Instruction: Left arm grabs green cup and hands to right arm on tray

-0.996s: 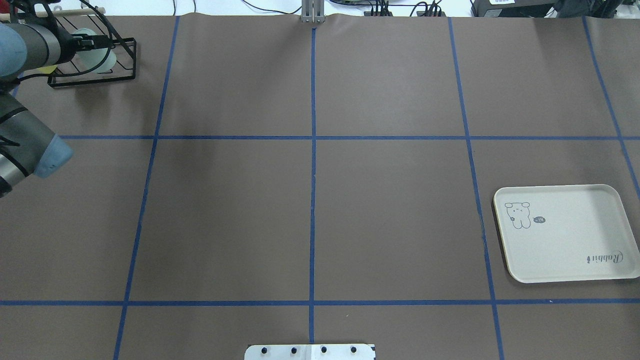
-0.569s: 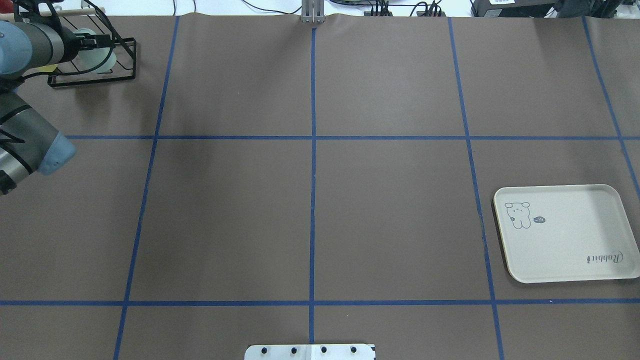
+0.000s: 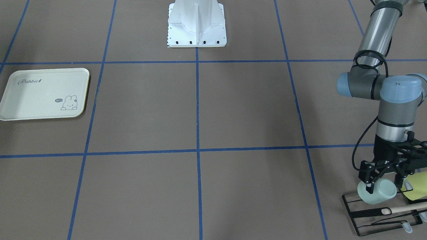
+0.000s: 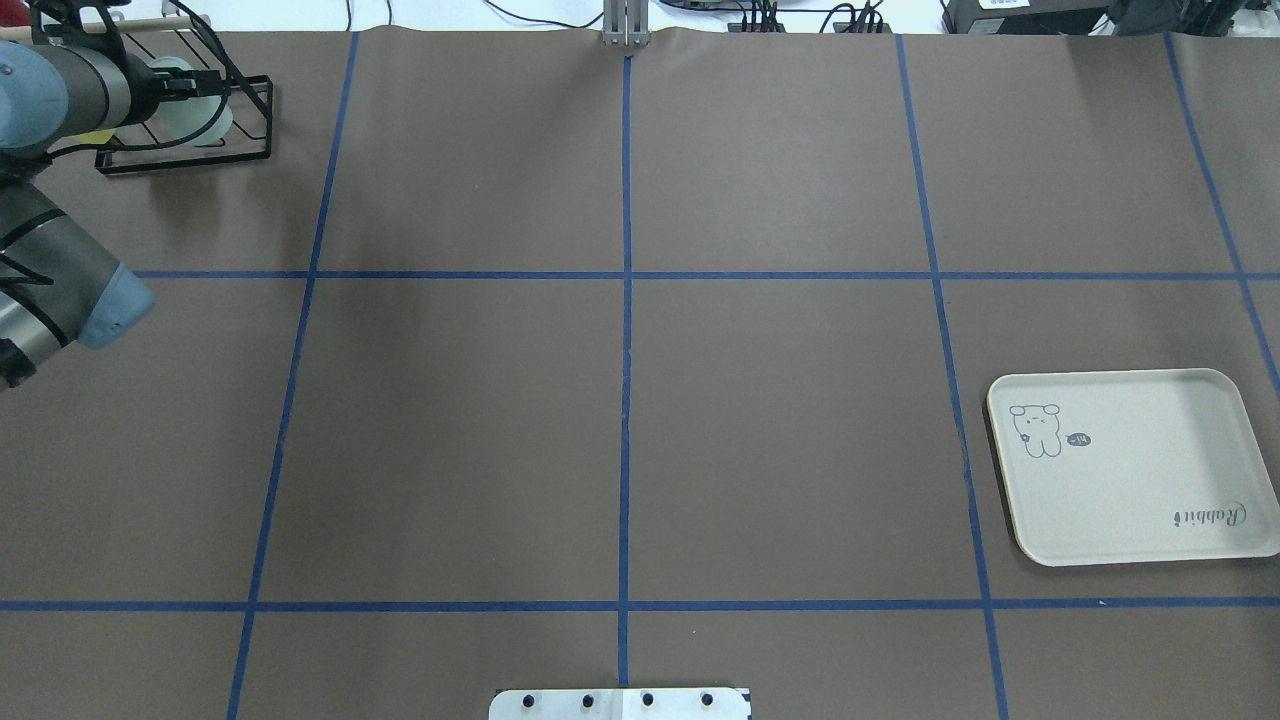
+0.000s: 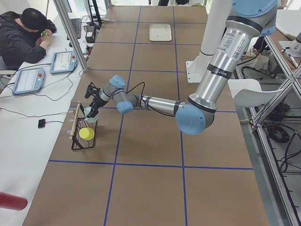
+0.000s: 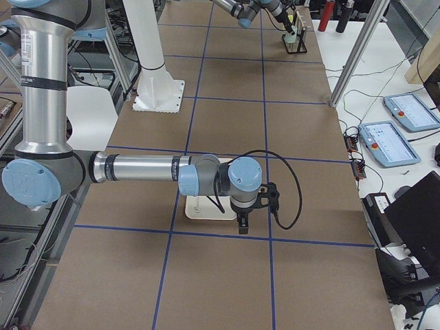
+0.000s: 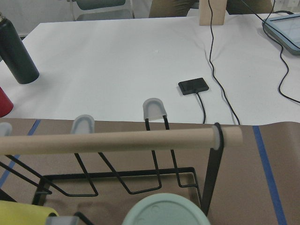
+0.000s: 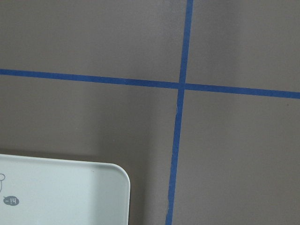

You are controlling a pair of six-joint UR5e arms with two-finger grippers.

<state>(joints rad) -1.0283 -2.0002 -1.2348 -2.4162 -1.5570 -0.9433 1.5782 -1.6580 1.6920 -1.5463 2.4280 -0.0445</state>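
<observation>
Left tool point(image 3: 383, 186) was clenched on the green cup point(image 3: 377, 197), one finger on each side. I saw the cup tipped on its side at the black wire rack point(image 3: 365, 221), far left corner of the surface point(image 4: 780, 430), just beside a yellow-green cup point(image 3: 415, 190). Right tool point(image 6: 242, 224) hung over the tray point(image 3: 36, 100) edge. It was released. Tray sat well apart from the rack.
</observation>
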